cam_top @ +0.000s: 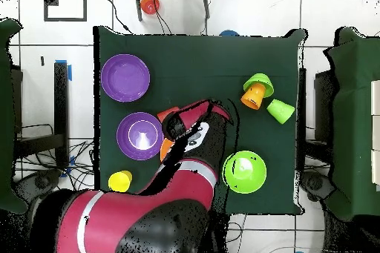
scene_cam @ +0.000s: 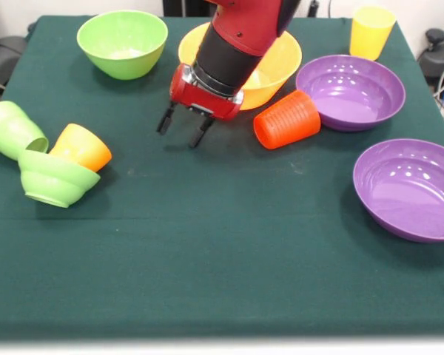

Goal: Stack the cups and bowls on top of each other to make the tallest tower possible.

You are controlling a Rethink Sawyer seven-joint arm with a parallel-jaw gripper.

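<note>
Green cloth (scene_cam: pixel 222 259) near edge bare; end effector (scene_cam: pixel 183 129) open, empty.

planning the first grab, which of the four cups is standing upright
The yellow cup at the table's far corner stands upright, mouth up. The red-orange ribbed cup, orange cup and light green cup all lie tipped on their sides.

**Materials and finish**

Tabletop (scene_cam: pixel 222 244): dark green cloth, matt, slightly fuzzy weave. Two wide shallow purple plastic bowls (scene_cam: pixel 411 188): glossy, smooth, specular dots. Large orange-yellow plastic bowl (scene_cam: pixel 277 70) and medium light-green plastic bowl (scene_cam: pixel 122 43): glossy, smooth. Red-orange plastic cup lying on its side (scene_cam: pixel 287 119): ribbed wall, duller sheen. Gripper (scene_cam: pixel 183 129): glossy red shell, matt black fingers.
</note>
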